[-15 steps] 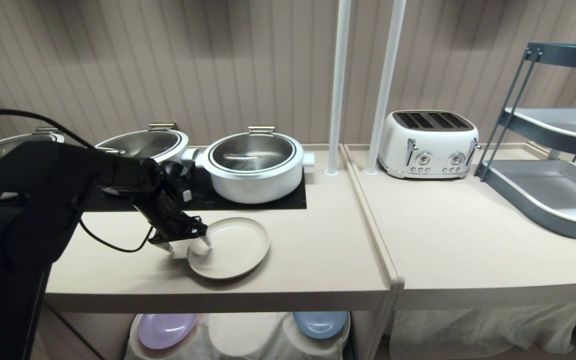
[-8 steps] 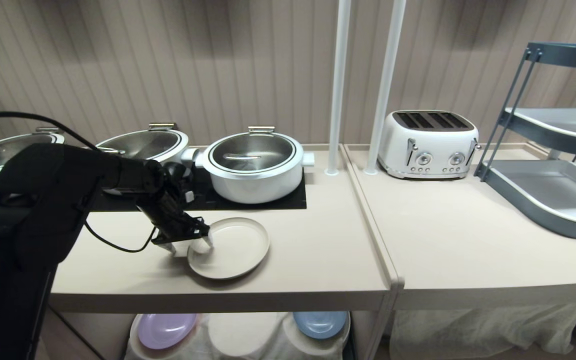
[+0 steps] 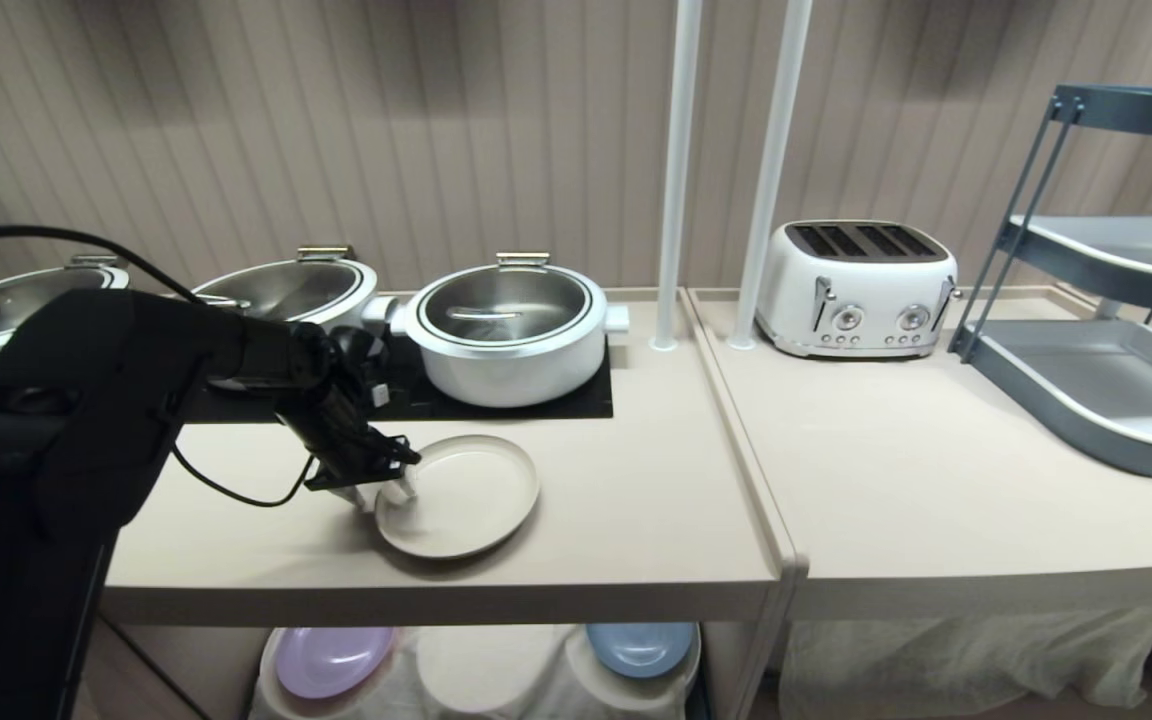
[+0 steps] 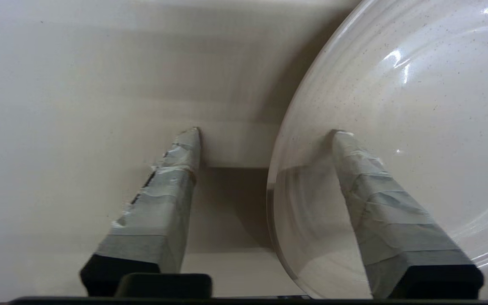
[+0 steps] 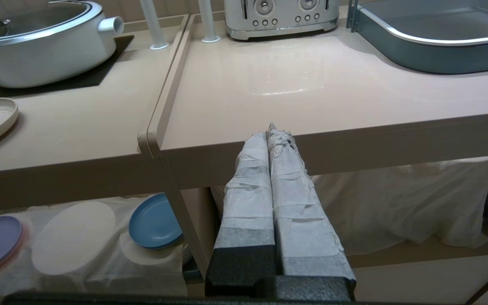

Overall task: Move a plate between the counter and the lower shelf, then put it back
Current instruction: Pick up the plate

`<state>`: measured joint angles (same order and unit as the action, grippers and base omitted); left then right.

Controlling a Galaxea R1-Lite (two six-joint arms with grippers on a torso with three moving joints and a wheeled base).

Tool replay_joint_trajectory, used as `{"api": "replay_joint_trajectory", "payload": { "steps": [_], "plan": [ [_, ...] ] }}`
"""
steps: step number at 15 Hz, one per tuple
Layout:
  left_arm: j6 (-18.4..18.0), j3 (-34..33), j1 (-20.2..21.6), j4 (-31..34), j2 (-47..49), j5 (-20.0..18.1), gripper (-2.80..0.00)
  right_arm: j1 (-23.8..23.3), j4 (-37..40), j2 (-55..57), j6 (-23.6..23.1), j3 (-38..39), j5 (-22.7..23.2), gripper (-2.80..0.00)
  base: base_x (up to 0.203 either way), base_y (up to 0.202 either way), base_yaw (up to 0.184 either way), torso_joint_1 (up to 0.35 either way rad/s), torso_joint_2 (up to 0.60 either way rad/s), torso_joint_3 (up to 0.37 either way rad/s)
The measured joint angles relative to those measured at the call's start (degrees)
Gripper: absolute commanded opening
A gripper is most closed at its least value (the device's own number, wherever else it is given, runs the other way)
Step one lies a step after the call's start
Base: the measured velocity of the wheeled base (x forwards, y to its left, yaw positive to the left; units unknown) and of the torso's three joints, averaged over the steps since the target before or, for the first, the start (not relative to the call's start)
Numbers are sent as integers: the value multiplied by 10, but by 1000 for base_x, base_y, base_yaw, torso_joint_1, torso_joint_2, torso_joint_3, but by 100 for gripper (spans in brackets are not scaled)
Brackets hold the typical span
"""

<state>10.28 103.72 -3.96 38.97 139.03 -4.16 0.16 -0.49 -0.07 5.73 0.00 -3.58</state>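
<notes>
The left tool (image 3: 388,490) is down at the near-left rim of the plate (image 3: 461,495), which lies flat on the worktop (image 3: 626,520) in front of the black hob panel (image 3: 576,400). From the left wrist view the two taped fingers (image 4: 165,203) straddle that rim: one stands on the bare worktop just outside the plate, the other sits inside the plate's shallow well, and there is a clear gap between the outer finger and the rim, so the jaws stand part-way apart and nothing is gripped yet. The plate (image 4: 396,127) shows no tilt; it rests on the surface. Behind it sits a white pot with a glass lid (image 3: 508,330), with two more lidded pots (image 3: 286,288) further to the left. Across the raised dividing ridge (image 3: 736,420) the white toaster (image 3: 856,288) stands near the back wall, and the grey-blue tiered rack (image 3: 1106,390) occupies the far right. Below the worktop, the lower shelf (image 3: 496,680) carries its white cloth, with a lilac plate (image 3: 331,660) on the left and a blue plate (image 3: 641,645) to the right, and a bare round mound between them. The right tool (image 5: 271,131) hangs out in front of the worktop edge, its taped fingers pressed together with nothing between them.
</notes>
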Motion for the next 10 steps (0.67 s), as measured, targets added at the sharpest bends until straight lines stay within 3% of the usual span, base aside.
{"api": "replay_joint_trajectory", "payload": {
  "steps": [10],
  "plan": [
    [4, 0, -1, -1, 1, -2, -280, 0, 0, 0, 0, 0, 0, -280, 0, 0, 0, 0, 0, 0]
  ]
}}
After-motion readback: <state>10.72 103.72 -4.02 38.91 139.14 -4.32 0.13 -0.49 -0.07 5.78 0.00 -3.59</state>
